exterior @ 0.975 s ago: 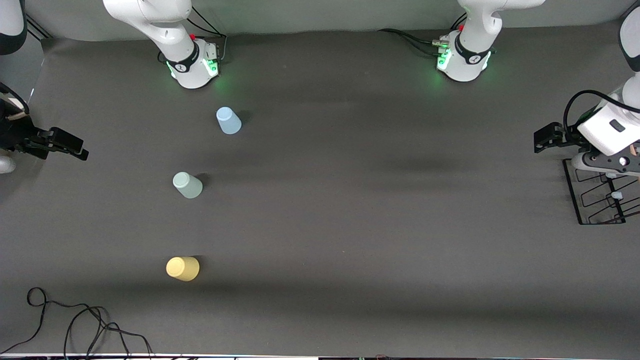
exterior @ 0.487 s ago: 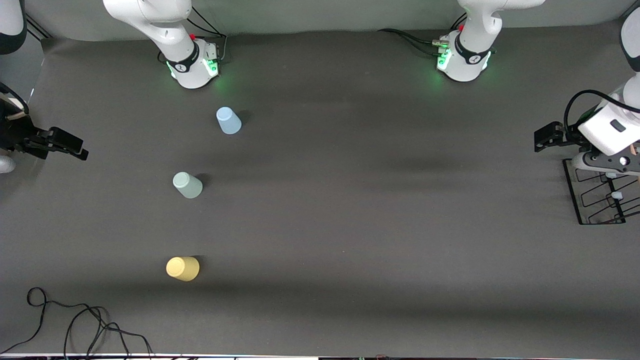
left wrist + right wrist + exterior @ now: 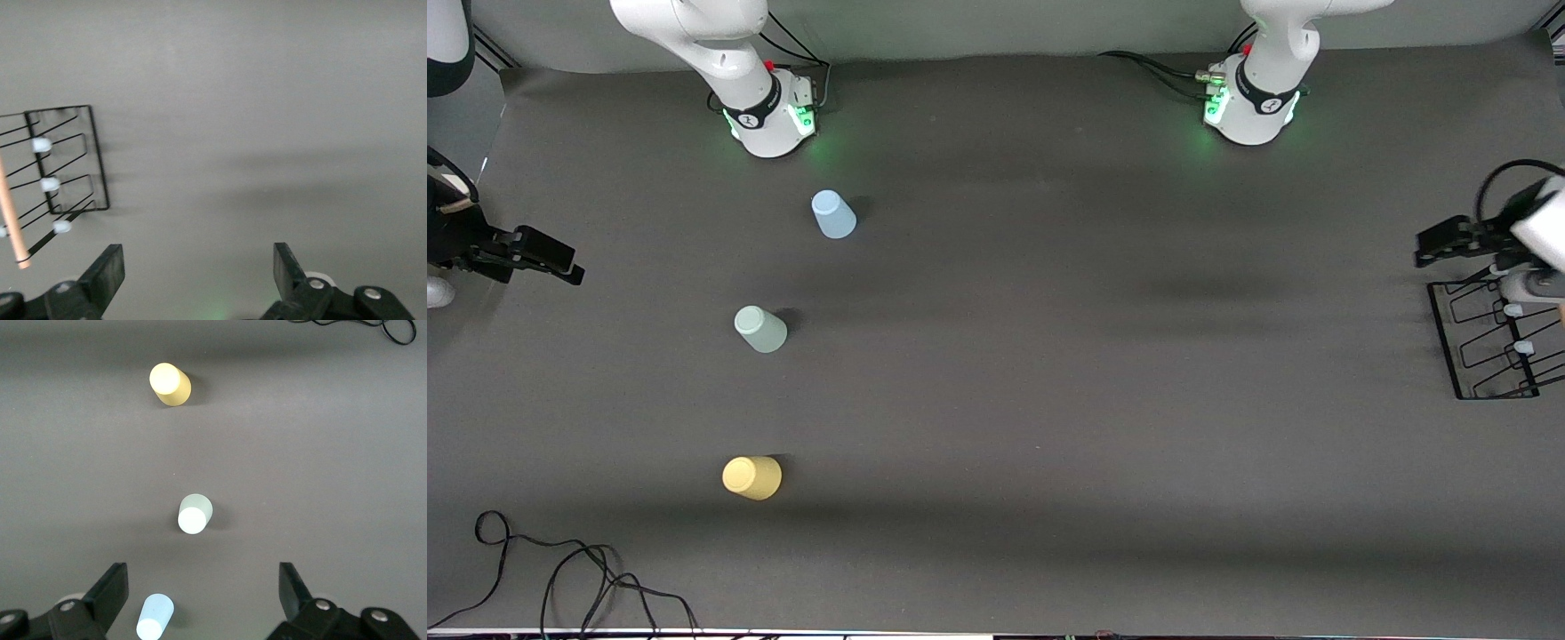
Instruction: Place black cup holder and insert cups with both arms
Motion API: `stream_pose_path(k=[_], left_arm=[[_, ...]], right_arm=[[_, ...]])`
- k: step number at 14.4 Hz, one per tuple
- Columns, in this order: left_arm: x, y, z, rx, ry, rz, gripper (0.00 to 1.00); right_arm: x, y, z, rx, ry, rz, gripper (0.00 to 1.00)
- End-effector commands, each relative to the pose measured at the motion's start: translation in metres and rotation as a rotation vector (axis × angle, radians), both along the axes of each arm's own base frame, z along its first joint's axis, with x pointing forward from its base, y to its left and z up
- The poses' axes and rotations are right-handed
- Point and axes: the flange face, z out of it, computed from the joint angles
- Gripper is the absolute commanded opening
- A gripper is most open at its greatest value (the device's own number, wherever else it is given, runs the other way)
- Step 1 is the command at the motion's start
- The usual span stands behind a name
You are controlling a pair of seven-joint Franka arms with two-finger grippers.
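The black cup holder (image 3: 1485,342) lies at the left arm's end of the table, partly cut off by the view's edge. In the left wrist view it (image 3: 67,167) shows its wire frame, pale pegs and wooden bar. My left gripper (image 3: 1528,286) hovers over the holder's edge nearest the bases, open and empty (image 3: 198,257). The light blue cup (image 3: 833,215), pale green cup (image 3: 760,329) and yellow cup (image 3: 751,477) stand in a row toward the right arm's end. My right gripper (image 3: 203,577) waits high, open and empty, looking down on the blue (image 3: 155,618), green (image 3: 195,514) and yellow (image 3: 169,384) cups.
A black cable (image 3: 560,569) loops on the table near the front camera at the right arm's end. The two green-lit bases (image 3: 769,116) (image 3: 1249,107) stand along the table's back edge. A dark grey mat (image 3: 1094,400) covers the table.
My left gripper has moved outward toward the left arm's end of the table and slightly toward the bases, uncovering more of the holder. The right arm and the cups have not moved.
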Motion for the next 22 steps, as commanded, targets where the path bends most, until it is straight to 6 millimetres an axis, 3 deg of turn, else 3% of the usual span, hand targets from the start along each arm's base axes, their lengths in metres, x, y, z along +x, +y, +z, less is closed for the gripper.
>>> stream_pose_path(k=[1, 5, 13, 20, 22], left_arm=[[0.003, 0.056, -0.007, -0.017, 0.029, -0.033, 0.99], [0.0, 0.131, -0.035, -0.033, 0.051, -0.03, 0.99], [0.006, 0.243, -0.162, -0.078, 0.082, -0.05, 0.98], [0.0, 0.303, -0.231, -0.071, 0.028, -0.125, 0.98], [-0.003, 0.31, -0.24, -0.071, 0.026, -0.115, 0.86]], right_arm=[[-0.003, 0.002, 0.006, 0.013, -0.007, -0.005, 1.0], [-0.002, 0.002, 0.005, 0.013, -0.006, -0.005, 1.0], [-0.002, 0.003, 0.005, 0.015, -0.006, -0.004, 1.0], [-0.002, 0.001, 0.004, 0.016, -0.004, -0.008, 1.0], [-0.001, 0.001, 0.003, 0.016, -0.003, -0.007, 1.0]])
